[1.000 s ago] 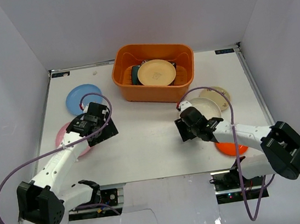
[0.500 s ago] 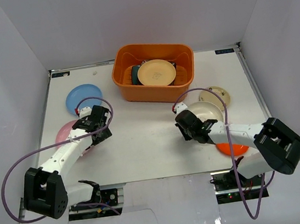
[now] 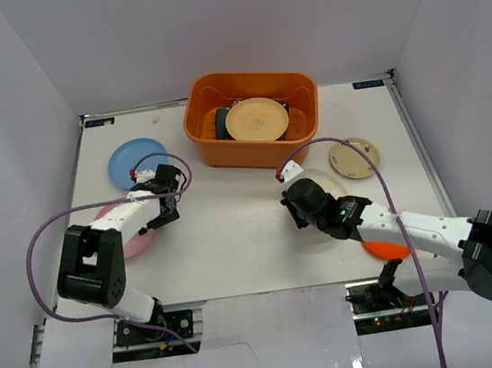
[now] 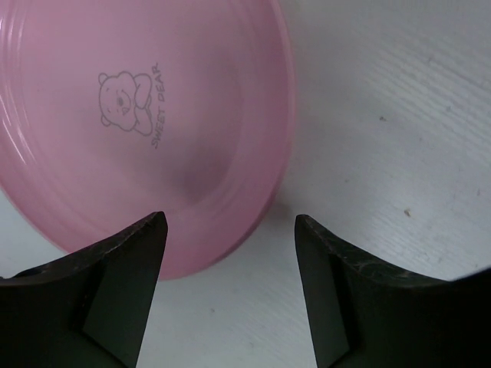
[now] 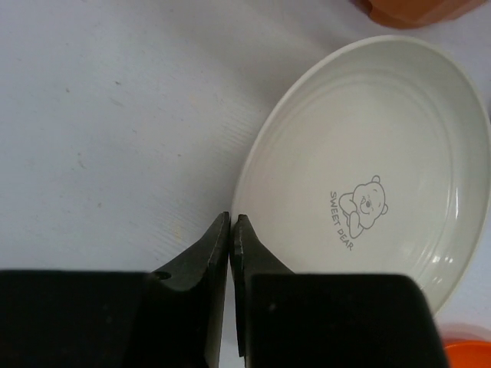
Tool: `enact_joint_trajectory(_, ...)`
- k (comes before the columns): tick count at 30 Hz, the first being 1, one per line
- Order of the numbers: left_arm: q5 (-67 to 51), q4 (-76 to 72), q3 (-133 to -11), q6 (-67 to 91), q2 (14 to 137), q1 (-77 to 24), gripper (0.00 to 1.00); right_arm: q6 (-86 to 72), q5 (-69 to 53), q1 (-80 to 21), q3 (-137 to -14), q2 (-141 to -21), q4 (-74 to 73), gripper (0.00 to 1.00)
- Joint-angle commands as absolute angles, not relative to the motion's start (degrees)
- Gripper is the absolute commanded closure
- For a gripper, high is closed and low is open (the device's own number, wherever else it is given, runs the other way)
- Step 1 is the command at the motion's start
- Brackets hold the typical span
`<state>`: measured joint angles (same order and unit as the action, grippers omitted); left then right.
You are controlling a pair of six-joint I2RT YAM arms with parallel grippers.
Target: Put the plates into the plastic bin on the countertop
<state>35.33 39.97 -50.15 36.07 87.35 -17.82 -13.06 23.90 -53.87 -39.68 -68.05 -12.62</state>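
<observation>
Left hand (image 4: 228,230): fingers spread wide, nothing pinched. It hangs low over the edge of the pink plate (image 4: 138,115). In the wrist cam one finger is over the plate's rim, the other over bare worktop (image 4: 383,115), so the rim passes betw. them. Contact w/ the plate: I cannot tell. In the top cam this hand (image 3: 168,194) is at the left side of the worktop, and the blue plate (image 3: 134,158) is just beyond it.

Right hand (image 5: 230,218): fingers pressed together, the cream plate's rim pinched betw. them. Their tips are at the rim of the cream plate (image 5: 368,176), on the side away from its bear print; the plate is lifted off the worktop. From the top cam the hand (image 3: 296,206) is left of this plate (image 3: 327,180). The tan plate (image 3: 354,158) lies near, further right, and the orange plate (image 3: 383,249) is partly under the right arm.

The plastic bin (image 3: 251,154) is at the far centre of the worktop, well apart from both hands. Inside I see a pale yellow plate (image 3: 257,119) on top of other dishes.
</observation>
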Motion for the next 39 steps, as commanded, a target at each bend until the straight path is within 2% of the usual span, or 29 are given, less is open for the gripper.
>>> enact_joint_trajectory(1,34.7,35.3,-52.7,33.3,87.6,-15.4,0.23,-12.0,25.8,-54.9,-44.4,-64.2,-13.8,0.92)
enact_joint_trajectory(7,32.0,34.2,-53.4,31.8,91.6,-14.1,0.35,-11.0,18.7,-56.2,-50.6,-59.0,-15.0,0.92)
enact_joint_trajectory(12,28.1,33.6,-52.1,31.4,91.1,-14.1,0.69,-9.8,17.1,-56.2,-58.3,-59.0,-13.0,0.92)
enact_joint_trajectory(13,27.7,33.6,-51.9,31.4,90.7,-14.1,0.82,-9.5,17.0,-56.2,-59.7,-59.5,-12.9,0.92)
enact_joint_trajectory(16,25.7,33.4,-50.7,31.1,89.4,-14.0,1.0,-8.5,15.6,-56.3,-64.8,-61.5,-12.0,0.92)
enact_joint_trajectory(22,18.6,33.1,-49.1,30.8,85.3,-14.3,1.0,-1.2,18.8,-55.6,-76.0,-68.8,-8.8,0.92)
enact_joint_trajectory(27,15.6,32.7,-46.9,30.5,76.9,-15.5,1.0,10.0,22.2,-52.9,-85.5,-83.4,-5.2,0.92)
enact_joint_trajectory(32,13.8,31.6,-44.7,30.1,70.1,-17.8,1.0,15.1,14.8,-47.0,-96.0,-97.1,-3.8,0.92)
enact_joint_trajectory(39,10.5,30.8,-44.6,27.9,63.3,-20.0,1.0,15.6,10.7,-42.0,-108.7,-113.2,-4.2,0.92)
